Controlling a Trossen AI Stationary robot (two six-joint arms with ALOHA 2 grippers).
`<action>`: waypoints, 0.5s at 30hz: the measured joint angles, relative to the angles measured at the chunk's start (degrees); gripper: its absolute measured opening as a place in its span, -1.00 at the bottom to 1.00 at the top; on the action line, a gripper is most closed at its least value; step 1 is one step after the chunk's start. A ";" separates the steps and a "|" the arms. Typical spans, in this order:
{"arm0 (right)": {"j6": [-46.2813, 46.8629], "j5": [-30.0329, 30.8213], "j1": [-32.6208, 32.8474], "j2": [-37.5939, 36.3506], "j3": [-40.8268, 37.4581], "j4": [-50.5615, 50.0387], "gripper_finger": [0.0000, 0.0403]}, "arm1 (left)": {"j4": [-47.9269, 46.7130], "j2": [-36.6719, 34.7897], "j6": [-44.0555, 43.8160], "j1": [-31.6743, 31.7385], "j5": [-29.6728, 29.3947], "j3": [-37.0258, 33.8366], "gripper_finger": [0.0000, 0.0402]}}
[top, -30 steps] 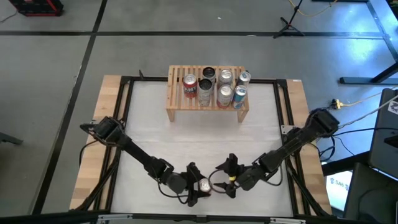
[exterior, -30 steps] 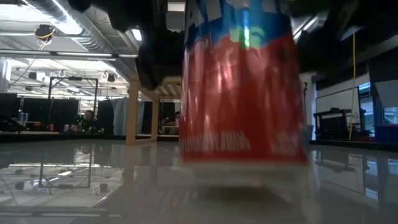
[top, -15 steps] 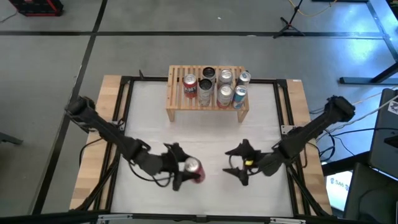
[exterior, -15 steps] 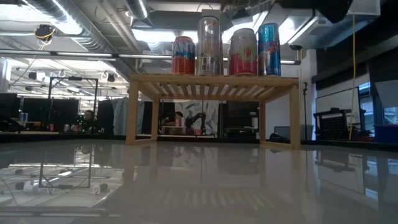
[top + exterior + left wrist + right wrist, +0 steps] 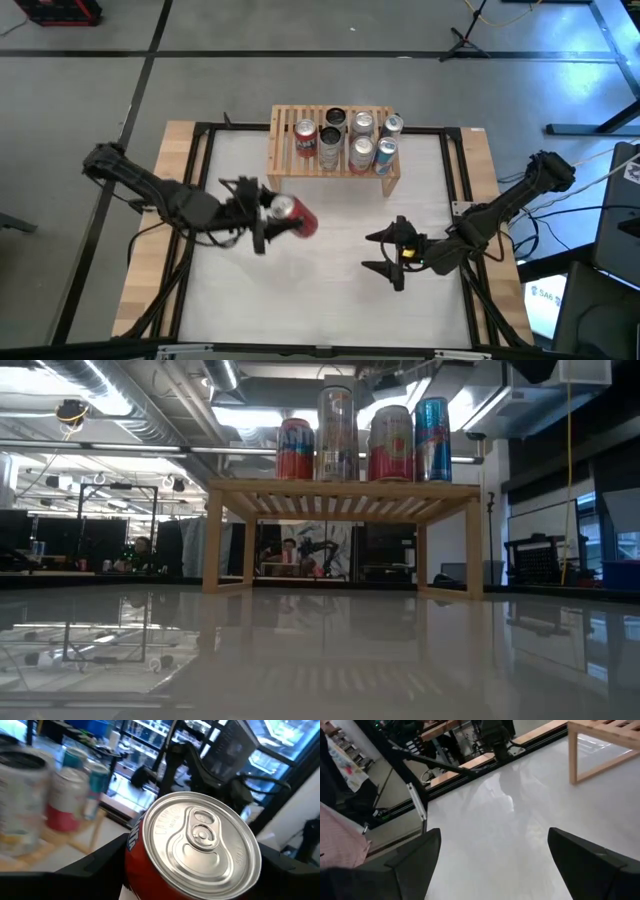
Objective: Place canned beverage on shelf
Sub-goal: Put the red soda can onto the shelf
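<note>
A red can (image 5: 298, 220) with a silver top (image 5: 200, 847) hangs in the air over the table's left half, in my left gripper (image 5: 270, 216), short of the shelf's near left corner. The light-wood slatted shelf (image 5: 283, 150) stands by its legs at the table's far middle. Several cans (image 5: 345, 140) stand upright on it, also in the low view (image 5: 360, 440). My right gripper (image 5: 384, 256) hovers open over the table's right half, nothing between its fingers (image 5: 405, 865). My left gripper pinches the can's red side wall (image 5: 137, 865) between its two fingers, one on each side, below the rim. The fingers come level from the table's left. The can is lifted clear of the table and tilted, its top leaning back toward the wrist.
A black frame rail (image 5: 200, 180) and bare wooden strips (image 5: 150, 260) border the white table. The white surface (image 5: 330, 270) lies open between the two arms and in front of the shelf. Cables (image 5: 590, 175) run off the right side.
My left gripper has lifted the red can off the table near the near edge and carried it up, left and toward the far edge, nearer the shelf; the can has tipped from upright. My right gripper has risen and drawn back toward the right, staying open.
</note>
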 joint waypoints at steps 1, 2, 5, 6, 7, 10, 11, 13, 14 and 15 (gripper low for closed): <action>0.02 -0.09 -0.41 0.00 0.00 0.06 0.79 | -1.06 -1.12 0.42 0.75 0.27 0.00 0.44; 0.02 -0.36 -0.83 -0.02 0.00 0.09 0.79 | -2.22 -2.04 0.82 1.48 0.39 0.00 0.44; 0.03 -0.50 -2.07 -0.23 0.46 -0.32 0.79 | -5.44 -4.33 2.35 4.34 1.57 0.00 0.45; -0.01 -0.52 -2.54 -0.25 0.66 -0.32 0.79 | -6.64 -5.09 2.65 5.71 2.40 0.00 0.45; -0.18 -0.55 -2.97 -0.26 0.72 -0.34 0.79 | -7.66 -5.72 2.65 7.13 3.65 0.00 0.45; -0.42 -0.98 -4.55 -0.26 0.72 -0.68 0.79 | -10.92 -6.60 2.66 12.13 7.54 0.02 0.45; -0.40 -1.27 -5.14 -0.26 0.72 -1.08 0.79 | -12.14 -6.60 2.70 13.86 8.97 0.02 0.45; -0.40 -2.20 -6.36 -0.26 0.72 -1.72 0.79 | -14.02 -6.47 2.77 17.50 12.63 0.02 0.45; -0.38 -2.53 -6.99 -0.26 0.72 -2.08 0.79 | -14.89 -6.40 2.78 19.46 14.40 0.03 0.45; -0.28 -2.87 -7.55 -0.26 0.72 -2.34 0.79 | -16.37 -6.16 2.82 21.34 15.99 0.41 0.45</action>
